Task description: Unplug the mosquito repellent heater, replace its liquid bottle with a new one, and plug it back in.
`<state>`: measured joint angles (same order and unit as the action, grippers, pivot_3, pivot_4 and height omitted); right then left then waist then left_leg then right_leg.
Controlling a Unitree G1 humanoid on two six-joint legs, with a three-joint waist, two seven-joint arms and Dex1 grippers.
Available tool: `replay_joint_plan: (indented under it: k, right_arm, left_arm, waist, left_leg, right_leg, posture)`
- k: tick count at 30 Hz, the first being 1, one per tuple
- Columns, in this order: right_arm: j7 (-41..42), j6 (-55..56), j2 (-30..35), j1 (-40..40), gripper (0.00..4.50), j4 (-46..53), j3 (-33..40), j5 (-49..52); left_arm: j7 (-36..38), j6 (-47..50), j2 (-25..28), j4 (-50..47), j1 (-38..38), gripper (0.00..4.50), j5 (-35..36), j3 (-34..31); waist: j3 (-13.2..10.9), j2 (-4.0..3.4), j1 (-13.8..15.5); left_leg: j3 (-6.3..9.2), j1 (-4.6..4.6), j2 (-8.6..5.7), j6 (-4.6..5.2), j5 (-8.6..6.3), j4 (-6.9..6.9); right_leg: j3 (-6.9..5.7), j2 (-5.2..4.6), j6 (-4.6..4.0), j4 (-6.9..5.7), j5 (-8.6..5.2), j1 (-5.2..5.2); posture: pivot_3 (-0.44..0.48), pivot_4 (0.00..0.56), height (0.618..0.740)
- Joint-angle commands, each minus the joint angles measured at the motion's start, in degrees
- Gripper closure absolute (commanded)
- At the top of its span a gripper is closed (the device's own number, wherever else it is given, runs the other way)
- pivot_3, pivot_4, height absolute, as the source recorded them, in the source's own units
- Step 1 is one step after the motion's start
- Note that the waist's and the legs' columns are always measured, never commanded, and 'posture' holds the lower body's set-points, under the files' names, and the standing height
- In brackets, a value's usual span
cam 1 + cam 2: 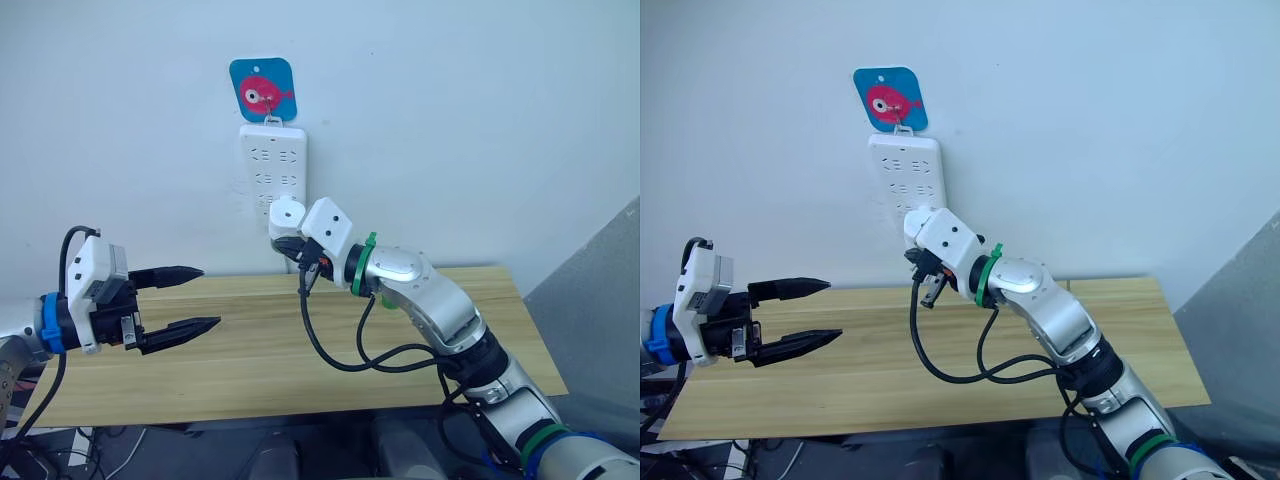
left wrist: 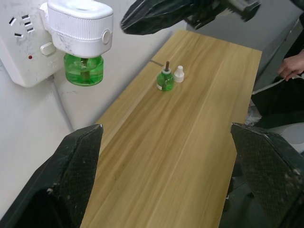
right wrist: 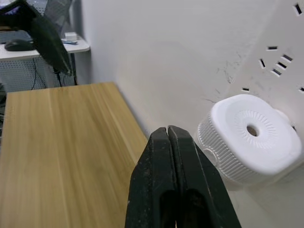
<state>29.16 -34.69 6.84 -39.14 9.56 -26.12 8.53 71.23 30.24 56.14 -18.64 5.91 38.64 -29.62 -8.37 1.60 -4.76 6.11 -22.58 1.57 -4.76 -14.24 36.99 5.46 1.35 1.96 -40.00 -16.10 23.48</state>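
Observation:
The white mosquito repellent heater [image 2: 80, 26] is plugged into the lower part of the white power strip [image 1: 272, 165] on the wall, with a green liquid bottle [image 2: 84, 69] hanging under it. A second green bottle [image 2: 165, 80] with a brown wick stands on the wooden table [image 1: 250, 370] beside a small white cap [image 2: 178, 73]. My right gripper [image 3: 167, 130] is shut and empty, held close beside the heater [image 3: 249, 137] without touching it. My left gripper [image 1: 210, 296] hovers open over the table's left end, well away from the heater.
A blue fish sticker hook [image 1: 263, 90] holds the power strip. A black cable [image 1: 340, 362] from my right arm loops over the table's middle. A person's hand [image 2: 290, 66] shows beyond the table's far end. A desk with a mouse [image 3: 19, 45] stands to the left.

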Motion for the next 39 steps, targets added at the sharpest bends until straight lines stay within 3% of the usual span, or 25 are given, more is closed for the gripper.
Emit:
replay_joint_plan:
  k: [1,39]
  right_arm:
    - [-1.4,1.8,-1.1,-0.4,4.48,-0.7,0.4,-2.0]
    - [-4.3,-2.3,-4.3,-0.4,4.48,-4.3,5.5,-4.7]
  left_arm:
    - [0.3,-1.5,0.1,-1.0,-1.3,0.00,1.0,-0.7]
    - [-3.6,1.4,0.6,-1.4,-7.7,0.00,2.7,2.9]
  waist:
    - [0.1,0.08,0.0]
    - [0.2,0.19,0.0]
  left_leg:
    - [0.00,0.00,0.00,0.00,0.00,0.00]
    - [0.02,0.03,0.00,0.00,0.00,0.01]
  right_leg:
    - [0.00,0.00,0.00,0.00,0.00,0.00]
    - [-0.01,0.02,-0.04,-0.03,0.02,-0.02]
  posture:
    - [0.043,0.055,0.736]
    - [0.033,0.062,0.736]
